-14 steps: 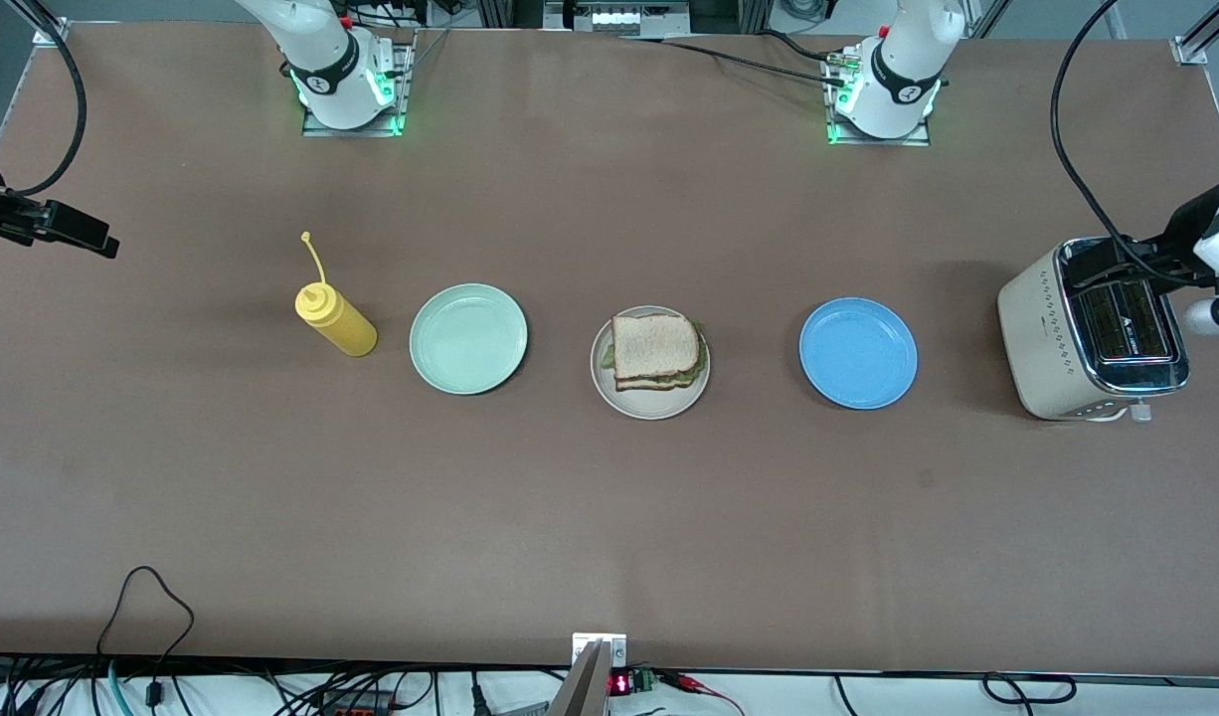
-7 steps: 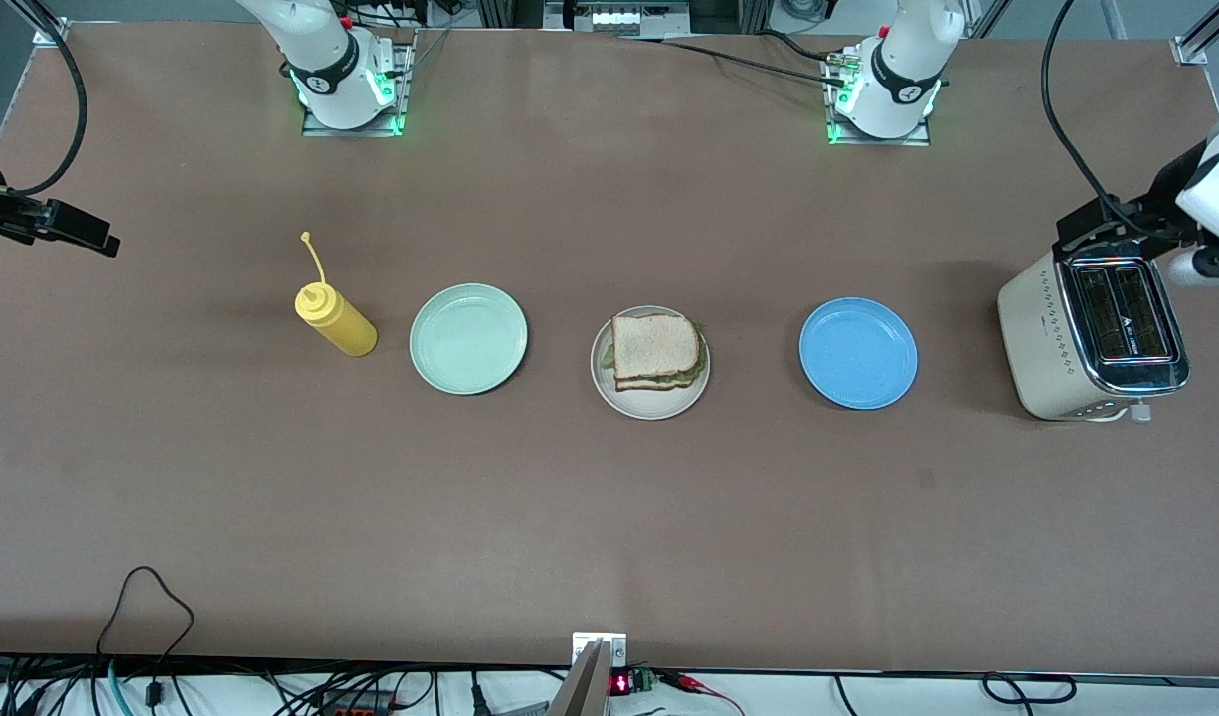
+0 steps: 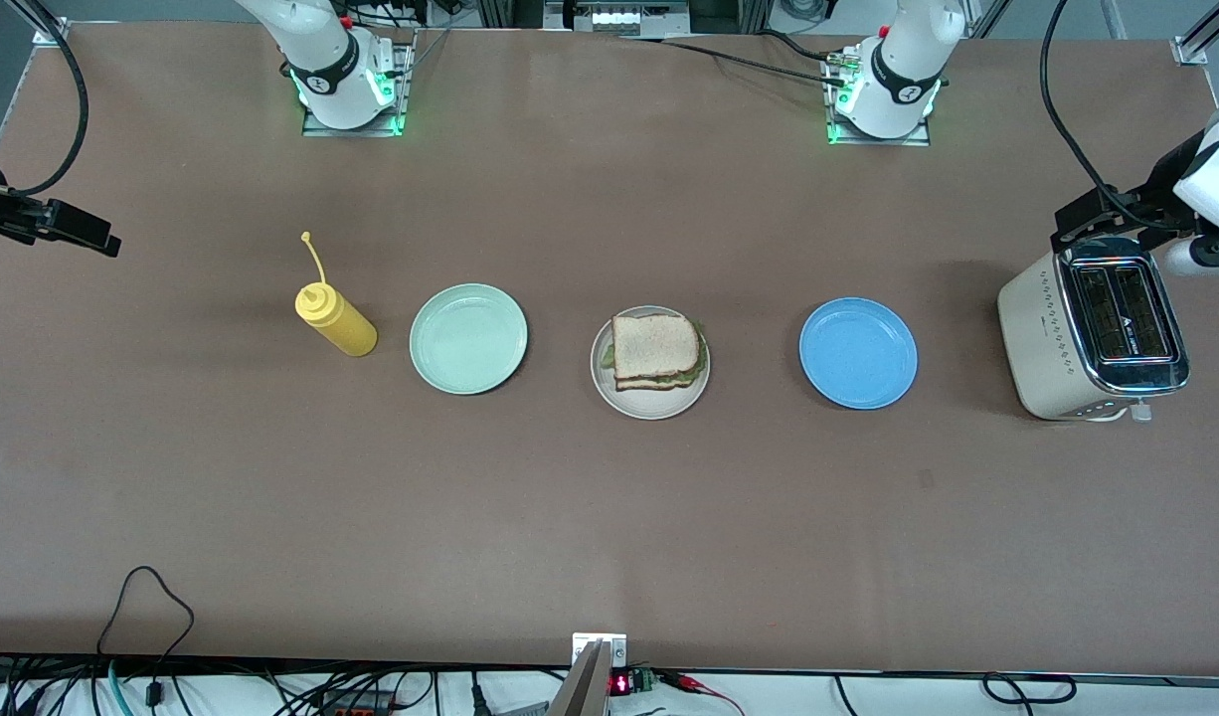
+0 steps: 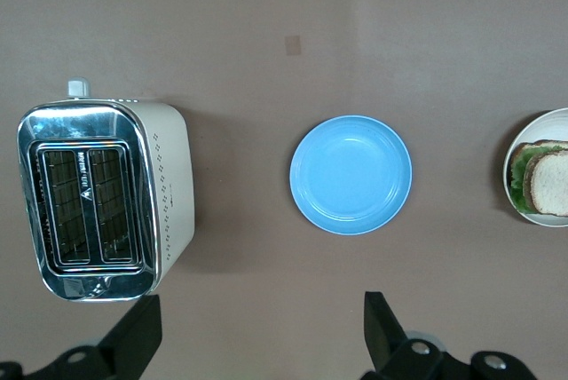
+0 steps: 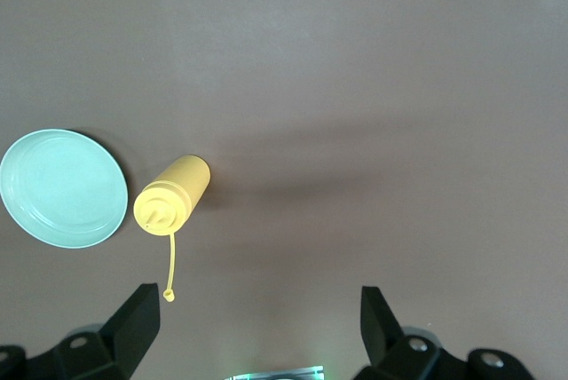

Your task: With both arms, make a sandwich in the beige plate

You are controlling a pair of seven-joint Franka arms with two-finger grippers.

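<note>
Front view: beige plate [image 3: 602,383] holds the sandwich [image 3: 657,350], two bread slices stacked, green lettuce poking out between. Mint plate [image 3: 467,339] beside the beige plate toward right arm's end, nothing in it, yellow squeeze bottle [image 3: 335,319] past it. Blue plate [image 3: 857,353] toward left arm's end, nothing in it, toaster [image 3: 1092,336] past that. Left gripper [image 4: 257,336] over table by toaster, fingers spread wide, holding nothing. Right gripper [image 5: 257,331] over table near bottle, same

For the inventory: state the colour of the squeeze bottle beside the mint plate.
Yellow, cap and strap included: squeeze bottle, clearest in the front view.
</note>
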